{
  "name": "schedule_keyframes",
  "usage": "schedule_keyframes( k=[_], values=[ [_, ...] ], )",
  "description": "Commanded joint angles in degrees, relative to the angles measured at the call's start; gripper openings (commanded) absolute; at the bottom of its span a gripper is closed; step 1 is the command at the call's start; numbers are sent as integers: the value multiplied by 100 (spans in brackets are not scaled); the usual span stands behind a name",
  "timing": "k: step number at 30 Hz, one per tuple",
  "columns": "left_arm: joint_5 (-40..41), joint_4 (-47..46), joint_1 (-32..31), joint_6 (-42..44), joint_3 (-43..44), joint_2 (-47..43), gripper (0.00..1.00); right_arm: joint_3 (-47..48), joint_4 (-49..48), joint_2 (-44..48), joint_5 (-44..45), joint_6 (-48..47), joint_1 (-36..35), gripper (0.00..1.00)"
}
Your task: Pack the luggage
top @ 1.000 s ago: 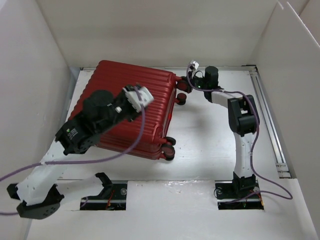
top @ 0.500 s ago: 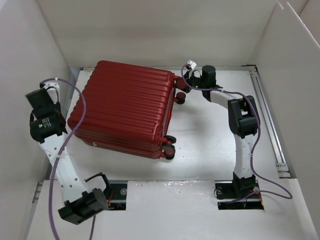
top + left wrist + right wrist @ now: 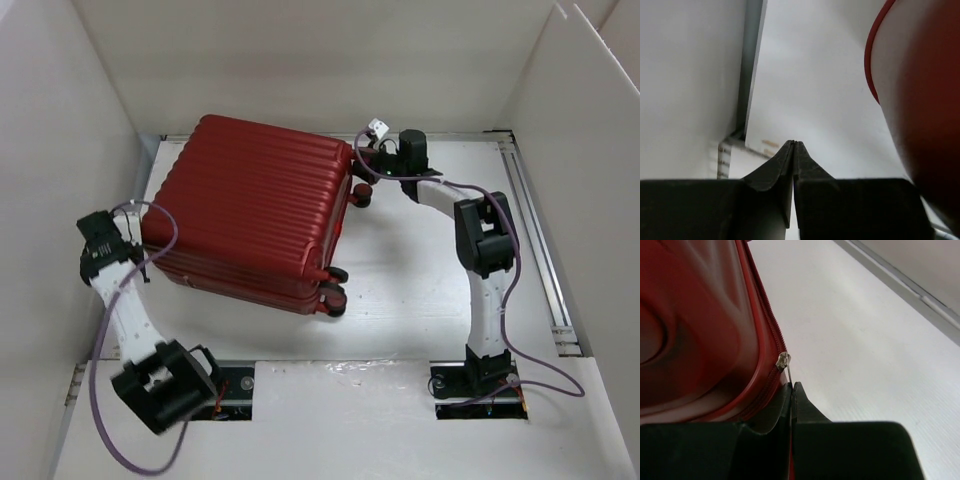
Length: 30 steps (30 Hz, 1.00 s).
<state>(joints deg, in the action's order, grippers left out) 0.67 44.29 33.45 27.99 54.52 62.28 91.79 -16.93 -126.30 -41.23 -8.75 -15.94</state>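
Observation:
The luggage (image 3: 250, 210) is a dark-red ribbed hard-shell suitcase lying shut on the white table, its black wheels (image 3: 335, 300) toward the right. Its lining is hidden. My right gripper (image 3: 365, 162) is at the suitcase's back right corner. In the right wrist view the gripper (image 3: 792, 385) is shut on the silver zipper pull (image 3: 784, 361) of the red zipper seam (image 3: 765, 315). My left gripper (image 3: 100, 228) is low beside the suitcase's left side, near the wall. In the left wrist view it (image 3: 793, 142) is shut and empty, with the red shell (image 3: 925, 90) to its right.
White enclosure walls stand close on the left (image 3: 60, 150), back and right. A metal rail (image 3: 540, 230) runs along the table's right edge. A grey strip (image 3: 752, 60) runs along the foot of the left wall.
My left arm swung off the suitcase top, out to the left and down beside its left side. The suitcase stayed almost where it was. My right gripper stayed at the back right corner.

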Motion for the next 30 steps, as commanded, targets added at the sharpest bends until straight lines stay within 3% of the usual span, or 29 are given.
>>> schedule_keyframes(
  k=[1,6,9,13,18,20,22,24,25,26,27,28,30],
  values=[
    [-620,-1115,-1014,-284,590,1459,0,-291,-635,404,484,-513,-330,0],
    [-673,-1370,-1859,-645,2314,3452,0,-1310,-1444,878,537,-162,-602,0],
    [-831,-1432,-2281,-716,3518,4149,0,-1960,-1918,1308,791,40,-839,0],
    [-620,-985,-3359,-471,5398,5527,0,-4056,-3339,2125,1196,672,-1138,0],
    [-865,-528,-4214,-84,7752,6164,5,-5872,-3651,3444,1916,1235,-1893,0],
    [-1225,-150,-4469,-83,8082,6008,12,-6381,-3712,3725,2233,1384,-2314,0],
    [-1925,-88,-4523,-83,7534,5456,19,-6585,-3791,3946,2478,1596,-2500,0],
    [-2184,-341,-4785,135,6716,4253,29,-6656,-3853,4016,2620,1596,-2624,0],
    [-2185,-395,-4917,346,5850,3840,32,-6656,-3792,4095,2699,1596,-2694,0],
    [-2185,-395,-5327,896,5442,3052,36,-6656,-3731,4096,2839,1596,-2773,0],
    [-2089,-256,-5331,1197,5055,2688,40,-6656,-3730,4183,2901,1596,-2826,0],
    [-1992,-168,-5897,1426,4677,2336,56,-6656,-3730,4236,2989,1683,-2879,0],
    [-1448,105,-6594,1613,3543,1511,64,-6656,-3730,4307,3209,1754,-3045,0]
  ],
)
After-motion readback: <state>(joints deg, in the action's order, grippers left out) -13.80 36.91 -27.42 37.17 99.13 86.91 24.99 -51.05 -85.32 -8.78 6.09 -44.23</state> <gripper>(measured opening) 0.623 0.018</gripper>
